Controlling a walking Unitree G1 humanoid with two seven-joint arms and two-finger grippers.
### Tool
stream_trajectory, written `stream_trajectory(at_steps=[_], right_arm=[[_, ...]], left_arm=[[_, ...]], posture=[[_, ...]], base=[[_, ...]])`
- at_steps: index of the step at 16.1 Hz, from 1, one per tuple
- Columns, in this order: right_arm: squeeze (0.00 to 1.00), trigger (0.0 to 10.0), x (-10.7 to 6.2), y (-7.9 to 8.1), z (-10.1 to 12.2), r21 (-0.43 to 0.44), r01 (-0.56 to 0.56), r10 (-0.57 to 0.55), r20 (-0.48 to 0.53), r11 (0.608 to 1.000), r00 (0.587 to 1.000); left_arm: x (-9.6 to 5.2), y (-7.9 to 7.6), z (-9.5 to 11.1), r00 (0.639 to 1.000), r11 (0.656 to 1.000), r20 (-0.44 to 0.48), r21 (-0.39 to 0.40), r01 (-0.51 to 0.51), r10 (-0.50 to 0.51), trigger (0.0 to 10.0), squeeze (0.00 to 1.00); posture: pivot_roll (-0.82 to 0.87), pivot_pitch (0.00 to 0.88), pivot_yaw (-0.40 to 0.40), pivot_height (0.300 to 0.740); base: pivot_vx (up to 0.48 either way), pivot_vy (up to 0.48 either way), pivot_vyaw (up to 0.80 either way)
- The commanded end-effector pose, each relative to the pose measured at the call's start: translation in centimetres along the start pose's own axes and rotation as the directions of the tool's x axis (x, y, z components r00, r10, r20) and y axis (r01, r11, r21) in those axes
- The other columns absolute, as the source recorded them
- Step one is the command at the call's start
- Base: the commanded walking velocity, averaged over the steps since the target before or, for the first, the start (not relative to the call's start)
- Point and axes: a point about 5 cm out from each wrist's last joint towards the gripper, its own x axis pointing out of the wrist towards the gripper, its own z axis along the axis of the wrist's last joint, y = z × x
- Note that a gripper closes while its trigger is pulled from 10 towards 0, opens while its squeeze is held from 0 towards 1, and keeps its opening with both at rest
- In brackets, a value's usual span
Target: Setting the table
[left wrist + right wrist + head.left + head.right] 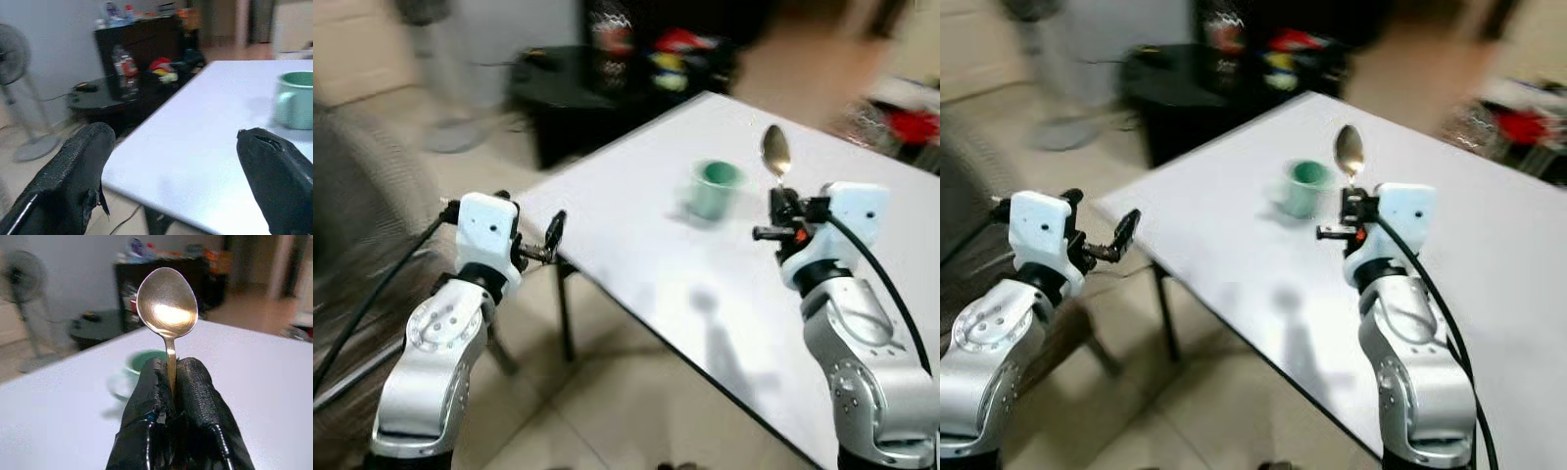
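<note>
Right gripper [781,206] clamped on spoon [775,152], above white table [705,284]; bare tabletop below and to both its sides. Green mug [715,188] stands just ahead-left of it, only obstacle. Left gripper [553,235] spread open, off table corner; open tabletop ahead, mug well apart.

Both arms are rounded silver shells with small dark screws, each ending in a boxy white wrist housing. A black cable loops back from each housing behind the fingers. The left gripper [552,238] and right gripper [171,382] have long black fingers [73,176] with rough, textured pads.
</note>
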Motion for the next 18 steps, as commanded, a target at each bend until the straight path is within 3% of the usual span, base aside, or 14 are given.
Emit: stream_trajectory(at_steps=[1,4,15,18], right_arm=[[0.0,10.0,-0.2,-0.6,0.2,-0.023,0.035,-0.035,-0.005,0.999,0.999],[0.0,10.0,-0.7,-1.7,-0.7,0.002,0.125,-0.124,-0.067,0.992,0.99],[0.0,10.0,-1.3,-1.5,-1.0,-0.015,0.13,-0.131,-0.096,0.991,0.987],[0.0,10.0,-1.4,-1.6,-0.9,-0.008,0.14,-0.14,-0.093,0.99,0.986]], left_arm=[[0.2,-0.1,-0.2,1.0,1.0,-0.014,0.003,0.009,-0.009,10.0,0.0],[0.9,-0.2,0.0,1.0,1.0,-0.013,-0.003,0.024,-0.024,10.0,0.0],[1.7,-0.1,-0.2,0.998,0.998,-0.017,0.001,0.057,-0.057,10.0,0.0],[1.7,-0.2,-0.3,0.998,0.998,-0.017,0.004,0.067,-0.067,10.0,0.0]], posture=[[0.1,0.0,0.026,0.74],[0.08,0.0,0.047,0.74],[0.07,0.0,0.059,0.74],[0.06,0.0,0.061,0.74]], base=[[0.0,0.0,-0.8],[0.0,0.164,-0.18],[0.0,0.262,0.0],[0.0,0.274,-0.74]])
